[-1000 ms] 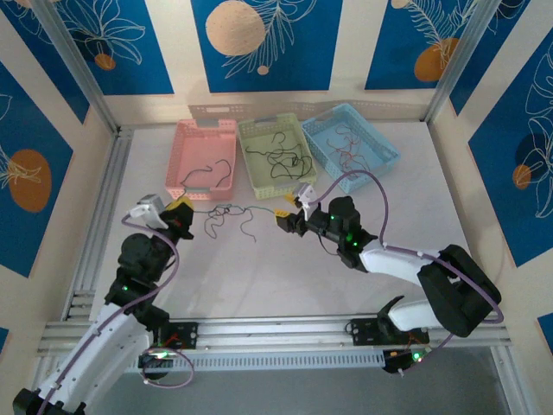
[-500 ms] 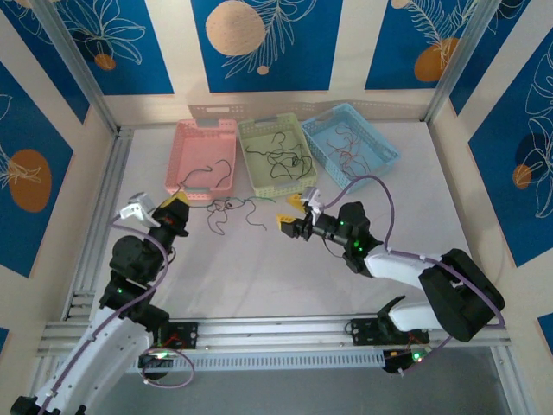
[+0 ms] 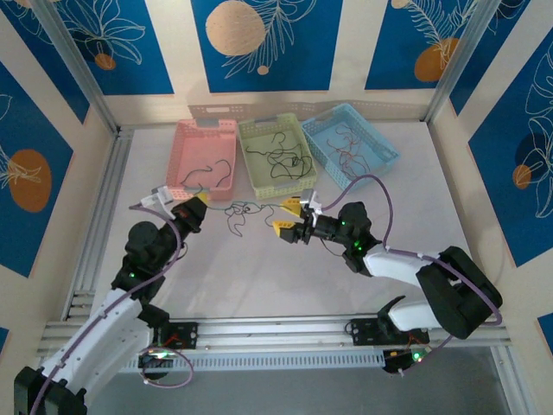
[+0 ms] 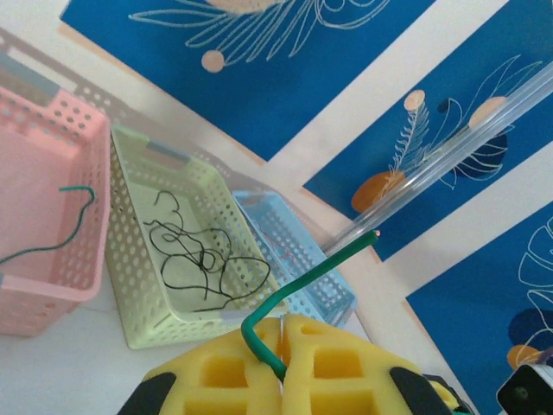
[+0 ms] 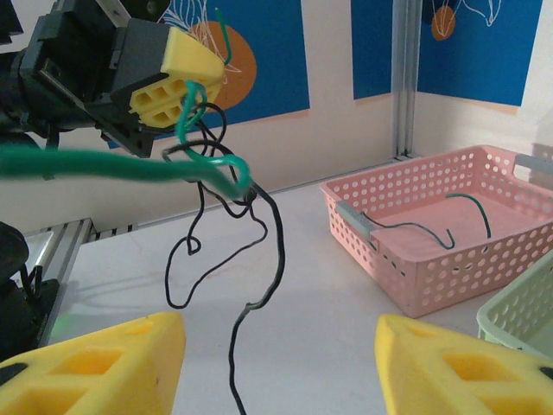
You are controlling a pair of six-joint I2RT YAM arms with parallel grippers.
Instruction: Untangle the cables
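**A:** So, how is the left claw point(image 4: 282, 333) set?

**B:** Clenched. Its yellow pads point(image 4: 328, 372) meet at the bottom edge of its own wrist frame. A green wire point(image 4: 304, 275) is nipped between them, bending up and off to the right.

**A:** And seen from the other wrist?

**B:** That claw sits in the upper left there. The green wire loops under its pads, and a black wire point(image 5: 279, 246) is knotted into it, hanging in curls down to the white table point(image 5: 302, 285).

**A:** The right claw point(image 5: 281, 333)?

**B:** Released. Its two yellow fingers point(image 5: 104, 363) stand wide apart in the bottom corners. The black wire's tail drops between them, clear of both as far as I can see. A blurred green strand crosses the left of that frame, close to the lens; where it ends I cannot tell.

**A:** From overhead?

**B:** The claws face each other across the middle of the frame. The tangle of cables point(image 3: 233, 212) is strung between them, just below the baskets.

**A:** Which baskets?

**B:** Three in a row near the top. The pink basket point(image 3: 200, 147) on the left holds two green strands point(image 5: 471, 207). The green basket point(image 3: 245, 147) holds a heap of black wires point(image 3: 278, 160). The blue basket point(image 3: 378, 149) on the right holds thin reddish wires point(image 3: 350, 138).
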